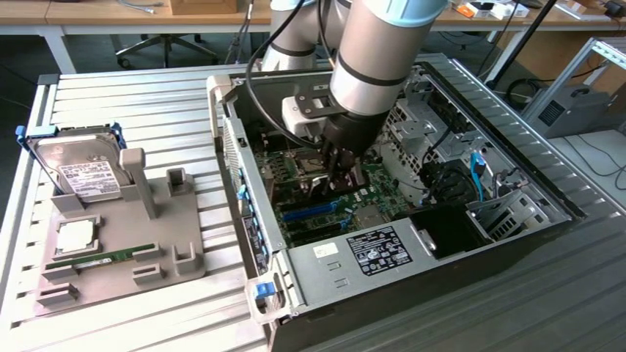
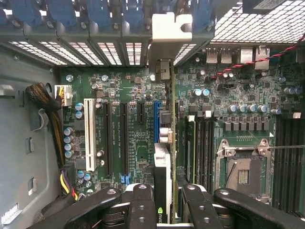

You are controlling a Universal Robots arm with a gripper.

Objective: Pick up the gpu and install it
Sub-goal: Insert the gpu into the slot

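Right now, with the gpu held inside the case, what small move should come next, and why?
Probably ease the gpu straight down toward the blue slot: the gripper grips it edge-on, running alongside that slot, bracket at the rear openings.

Tight: memory slots flank gpu; expansion slots opposite side open
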